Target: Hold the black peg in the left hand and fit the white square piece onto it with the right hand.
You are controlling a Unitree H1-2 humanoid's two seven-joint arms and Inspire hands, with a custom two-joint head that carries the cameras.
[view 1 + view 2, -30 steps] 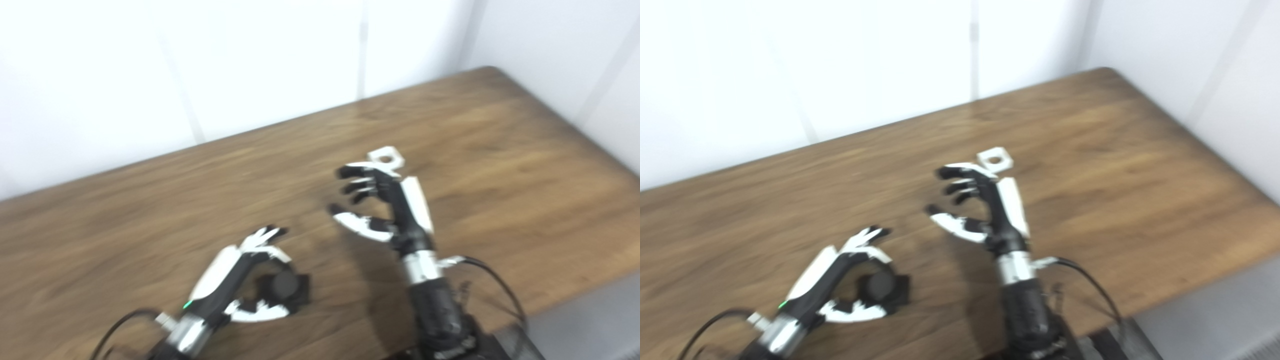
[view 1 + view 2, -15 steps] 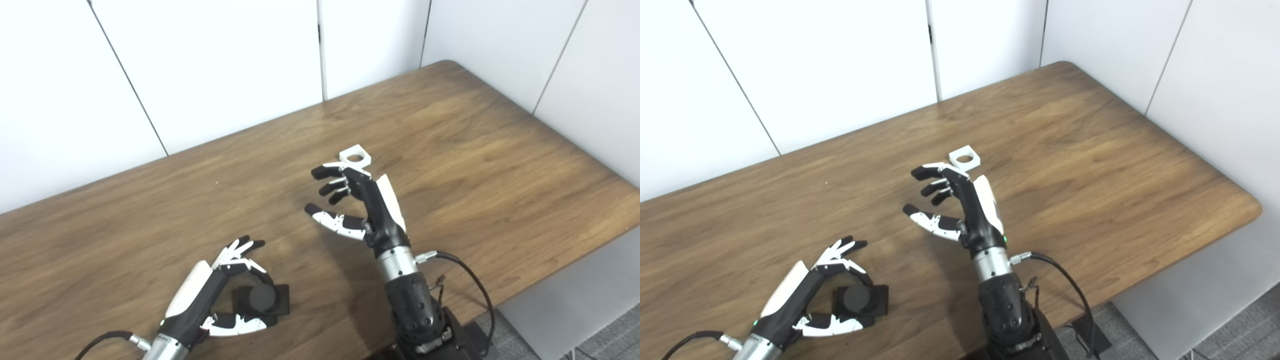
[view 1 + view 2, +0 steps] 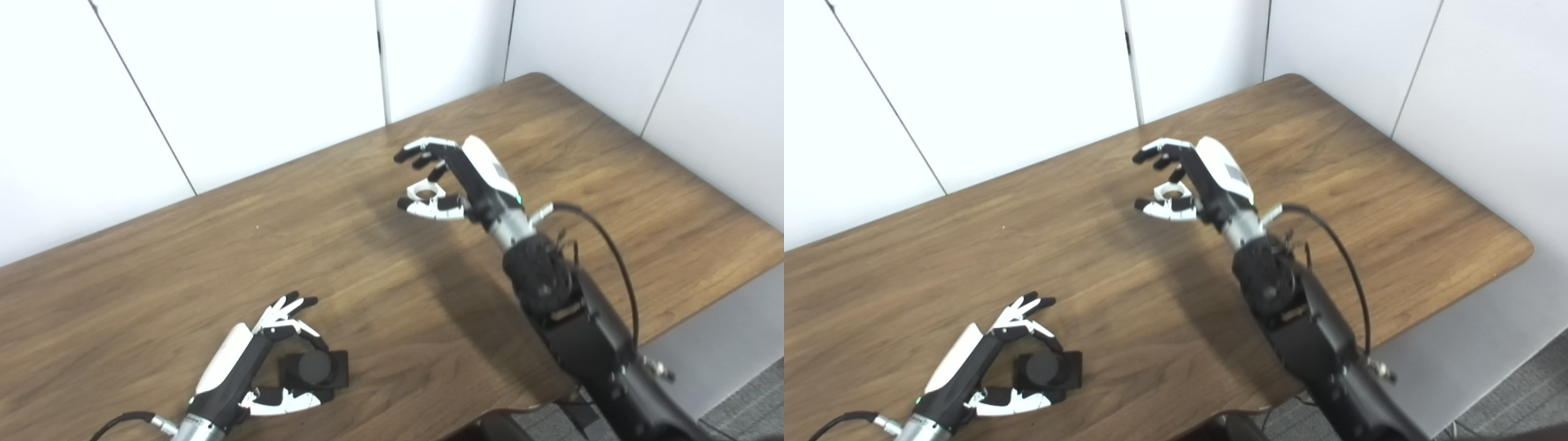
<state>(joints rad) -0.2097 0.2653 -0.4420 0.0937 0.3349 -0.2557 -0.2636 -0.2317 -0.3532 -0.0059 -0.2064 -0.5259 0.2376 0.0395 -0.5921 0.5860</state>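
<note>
Fingers (image 3: 422,147) of the right hand (image 3: 456,177) are spread and curled over the far middle of the wooden table (image 3: 184,257), with the thumb reaching out below them toward the left. Between thumb and fingers, partly covered by the hand, lies the white square piece (image 3: 424,193) with its round hole facing up; whether the hand touches it cannot be told from either view, but it rests on the table. No finger is plainly closed on it, so the hand reads as open around the piece rather than gripping it. Its black forearm comes in from the near right edge, with a dark cable looping beside the wrist. At the near left, the left hand (image 3: 251,367) lies low on the table with its fingers fanned apart and its thumb stretched along the near side of the black peg (image 3: 313,369), a round post on a square black base that sits flat on the wood. Fingers curve around the far side of the base and the thumb sits against it; the peg is not lifted, but the hand holds its base between thumb and index finger. White wall panels (image 3: 245,79) stand behind the table.
</note>
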